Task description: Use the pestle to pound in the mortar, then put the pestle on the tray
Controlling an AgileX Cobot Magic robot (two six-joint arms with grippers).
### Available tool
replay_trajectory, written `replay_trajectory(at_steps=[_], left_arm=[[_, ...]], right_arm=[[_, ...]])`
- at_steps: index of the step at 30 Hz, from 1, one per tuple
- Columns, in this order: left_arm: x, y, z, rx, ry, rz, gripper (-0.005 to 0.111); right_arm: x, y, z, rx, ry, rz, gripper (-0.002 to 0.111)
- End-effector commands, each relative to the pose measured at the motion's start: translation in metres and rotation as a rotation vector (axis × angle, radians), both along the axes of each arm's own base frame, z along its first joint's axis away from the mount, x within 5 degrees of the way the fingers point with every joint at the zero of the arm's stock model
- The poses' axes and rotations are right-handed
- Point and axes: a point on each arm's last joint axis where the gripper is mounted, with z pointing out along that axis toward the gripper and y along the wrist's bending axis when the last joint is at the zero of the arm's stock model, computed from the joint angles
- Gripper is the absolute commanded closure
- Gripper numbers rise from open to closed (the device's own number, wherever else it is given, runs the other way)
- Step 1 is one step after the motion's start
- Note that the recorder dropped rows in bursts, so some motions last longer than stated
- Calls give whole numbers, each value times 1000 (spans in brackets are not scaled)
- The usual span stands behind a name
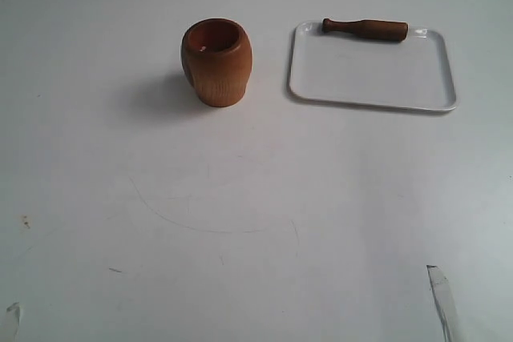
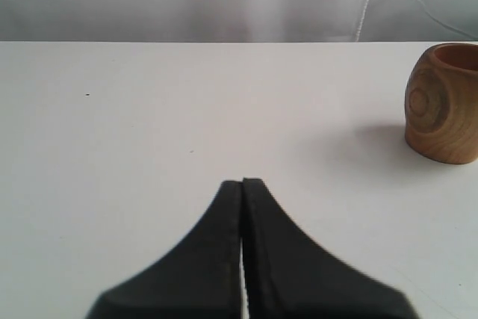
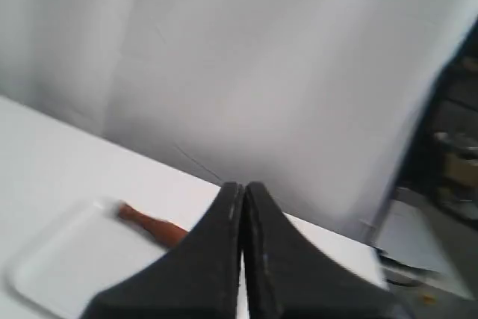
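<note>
Exterior view: mortar point(image 1: 216, 62) stands upright on the white table point(image 1: 240, 222), left of centre on the far side. The tray point(image 1: 369, 78) sits just right of it, apart, not touching. The pestle point(image 1: 365, 29) lies flat in the tray along the far rim, long axis running left-right, with the knob end toward the mortar and the thick end away. Neither arm shows here: left gripper point(image 1: 10, 318) and right gripper point(image 1: 441, 294) are out of view, both well apart from everything. In the left wrist view the left gripper point(image 2: 243, 182) has its jaws pressed together and empty, mortar point(image 2: 444, 102) off ahead to the side. In the right wrist view the right gripper point(image 3: 243, 184) is also closed on nothing, with the pestle point(image 3: 153, 225) and tray point(image 3: 67, 259) ahead of it, blurred. The right arm is nearer the pestle. Probably any grab is its job: open first, reach over the tray, jaws across the shaft. Can't tell whether pounding is done.
</note>
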Motion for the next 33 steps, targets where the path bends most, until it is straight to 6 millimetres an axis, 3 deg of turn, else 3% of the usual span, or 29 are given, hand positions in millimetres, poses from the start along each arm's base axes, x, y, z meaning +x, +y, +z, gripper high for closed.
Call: replay_trajectory(at_steps=[1, 6, 11, 19, 28, 33], left_arm=[[0, -1, 0, -15, -4, -6, 107], [0, -1, 0, -15, -4, -6, 107], [0, -1, 0, -15, -4, -6, 107], [0, -1, 0, -15, -4, -6, 107], [0, -1, 0, -15, -4, -6, 107], [0, -1, 0, -15, -4, -6, 107]], right_arm=[[-2, 18, -9, 220, -26, 160, 108], [-12, 30, -33, 303, -136, 334, 108], [-24, 29, -47, 454, -277, 410, 108], [-26, 26, -86, 366, -135, 370, 108], [-22, 24, -102, 275, 11, 306, 108], [-21, 23, -109, 414, 151, 264, 108]])
